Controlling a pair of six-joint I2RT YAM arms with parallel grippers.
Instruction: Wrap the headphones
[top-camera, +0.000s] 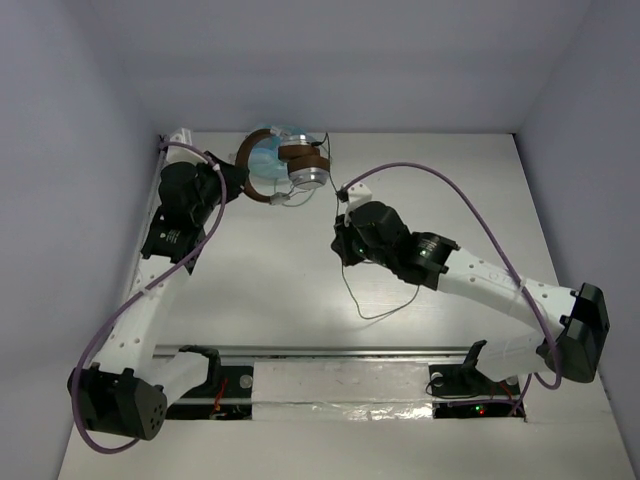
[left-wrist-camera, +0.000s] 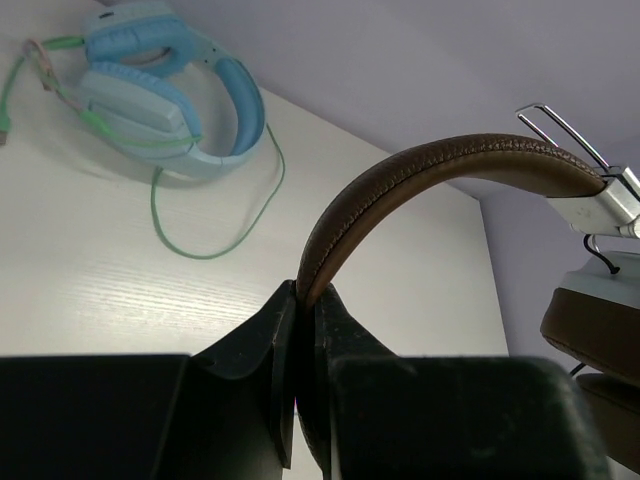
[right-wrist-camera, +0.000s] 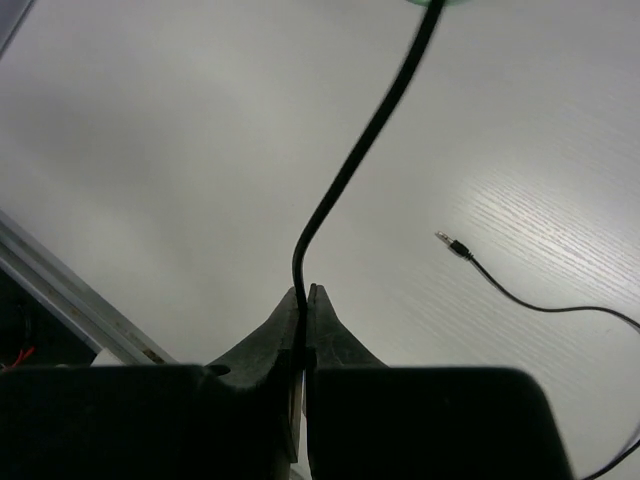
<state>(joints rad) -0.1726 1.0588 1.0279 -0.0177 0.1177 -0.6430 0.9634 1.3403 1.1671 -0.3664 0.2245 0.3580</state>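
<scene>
The headphones (top-camera: 292, 168), with brown headband and silver ear cups, are held at the back of the table. My left gripper (top-camera: 236, 190) is shut on the brown headband (left-wrist-camera: 450, 165), with a brown ear pad (left-wrist-camera: 595, 330) hanging at the right of the left wrist view. My right gripper (top-camera: 341, 240) is shut on the thin black cable (right-wrist-camera: 340, 190), which rises from the fingertips. The loose rest of the cable (top-camera: 350, 290) trails on the table, and its jack plug (right-wrist-camera: 455, 246) lies flat on the table.
Light blue headphones (left-wrist-camera: 160, 90) with a greenish cable (left-wrist-camera: 215, 245) lie at the back, just behind the brown ones (top-camera: 268, 140). A metal rail (top-camera: 330, 352) runs along the near edge. Grey walls close in the back and sides.
</scene>
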